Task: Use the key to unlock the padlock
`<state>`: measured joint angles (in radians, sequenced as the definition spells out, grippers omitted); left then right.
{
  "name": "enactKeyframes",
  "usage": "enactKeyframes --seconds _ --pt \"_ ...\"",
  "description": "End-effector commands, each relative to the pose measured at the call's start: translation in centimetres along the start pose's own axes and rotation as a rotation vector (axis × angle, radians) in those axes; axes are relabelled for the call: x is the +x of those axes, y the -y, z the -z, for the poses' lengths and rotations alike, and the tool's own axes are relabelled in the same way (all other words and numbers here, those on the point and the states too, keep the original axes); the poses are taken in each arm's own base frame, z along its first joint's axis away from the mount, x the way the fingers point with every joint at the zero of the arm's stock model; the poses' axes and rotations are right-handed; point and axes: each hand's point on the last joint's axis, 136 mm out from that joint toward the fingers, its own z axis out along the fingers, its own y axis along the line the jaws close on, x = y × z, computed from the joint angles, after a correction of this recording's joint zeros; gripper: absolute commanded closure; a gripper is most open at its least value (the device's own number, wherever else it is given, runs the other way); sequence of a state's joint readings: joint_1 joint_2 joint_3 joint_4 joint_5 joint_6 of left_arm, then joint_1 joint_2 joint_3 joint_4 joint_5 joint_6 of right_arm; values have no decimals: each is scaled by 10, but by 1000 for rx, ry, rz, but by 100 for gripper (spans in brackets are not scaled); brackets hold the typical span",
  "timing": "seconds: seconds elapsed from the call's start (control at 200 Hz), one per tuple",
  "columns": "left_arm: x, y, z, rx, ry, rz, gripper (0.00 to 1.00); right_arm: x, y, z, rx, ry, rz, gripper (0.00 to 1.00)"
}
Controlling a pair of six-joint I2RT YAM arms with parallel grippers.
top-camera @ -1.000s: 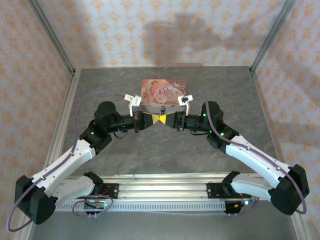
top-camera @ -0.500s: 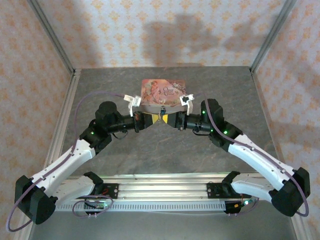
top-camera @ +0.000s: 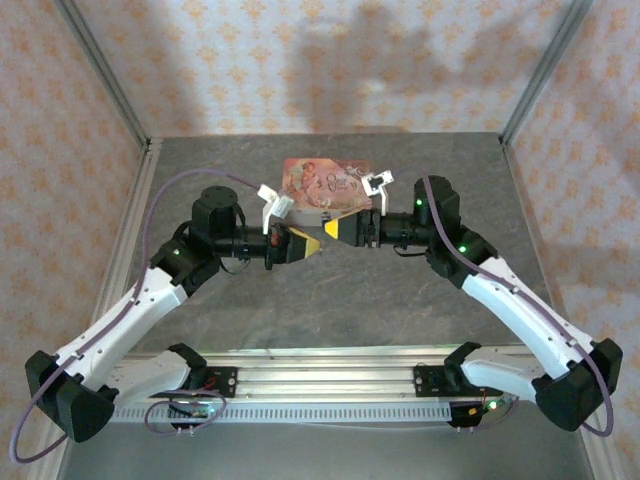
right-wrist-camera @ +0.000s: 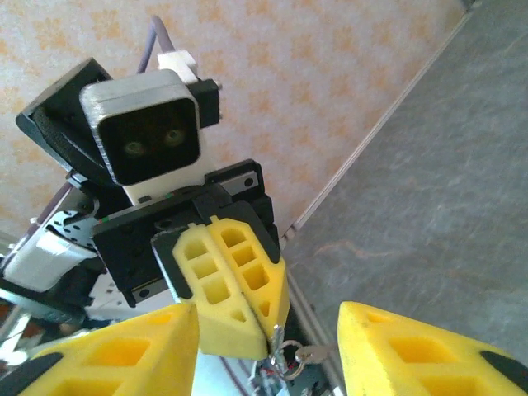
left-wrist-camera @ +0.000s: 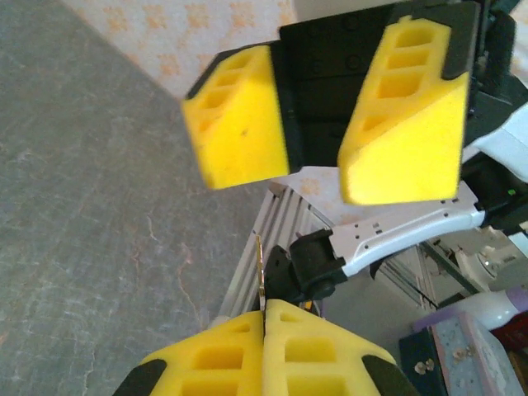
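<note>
A robot test cell: aluminium posts (top-camera: 105, 72) and wallpapered panels (top-camera: 330, 60) box a grey tabletop (top-camera: 340, 300), arms (top-camera: 130, 320) bolted to a rail (top-camera: 330, 385).

The left tool (left-wrist-camera: 264, 312) has its yellow foam fingers (left-wrist-camera: 206, 363) pressed together on the key (left-wrist-camera: 261, 271), which sticks out edge-on between them. The right tool (left-wrist-camera: 318, 169) faces it just beyond the key, not touching it, with its fingers spread apart. Behind them is the grey table (left-wrist-camera: 82, 214).
</note>
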<state>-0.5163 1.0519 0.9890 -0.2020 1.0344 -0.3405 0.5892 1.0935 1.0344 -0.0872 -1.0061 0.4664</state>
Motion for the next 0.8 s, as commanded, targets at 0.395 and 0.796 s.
enactKeyframes --seconds 0.395,0.796 --pt "-8 18 0 92 -26 -36 100 16 -15 -10 -108 -82 40 50" --pt "-8 17 -1 88 -34 -38 100 19 -7 -13 -86 -87 55 93"
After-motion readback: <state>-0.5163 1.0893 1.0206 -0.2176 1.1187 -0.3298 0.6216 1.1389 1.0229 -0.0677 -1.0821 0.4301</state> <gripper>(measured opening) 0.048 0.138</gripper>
